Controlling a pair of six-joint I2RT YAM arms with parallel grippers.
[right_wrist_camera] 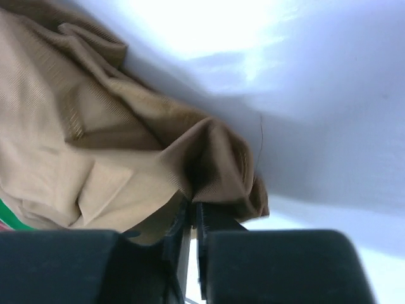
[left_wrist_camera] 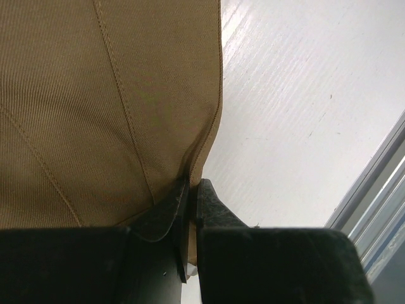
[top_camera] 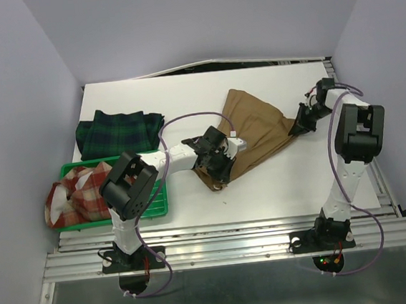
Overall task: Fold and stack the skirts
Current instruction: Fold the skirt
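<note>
Two hands pinch the tan skirt point(top_camera: 258, 129): the wrist views show the left hand point(left_wrist_camera: 193, 190) clamped on its stitched edge, the right hand point(right_wrist_camera: 193, 206) on a bunched corner. Only the top view shows it stretched diagonally between them, near-left to far-right on the surface point(top_camera: 183, 96), with the tartan skirt point(top_camera: 118, 130) folded far left and the plaid skirt point(top_camera: 74, 197) in the green tray point(top_camera: 155, 210).
</note>
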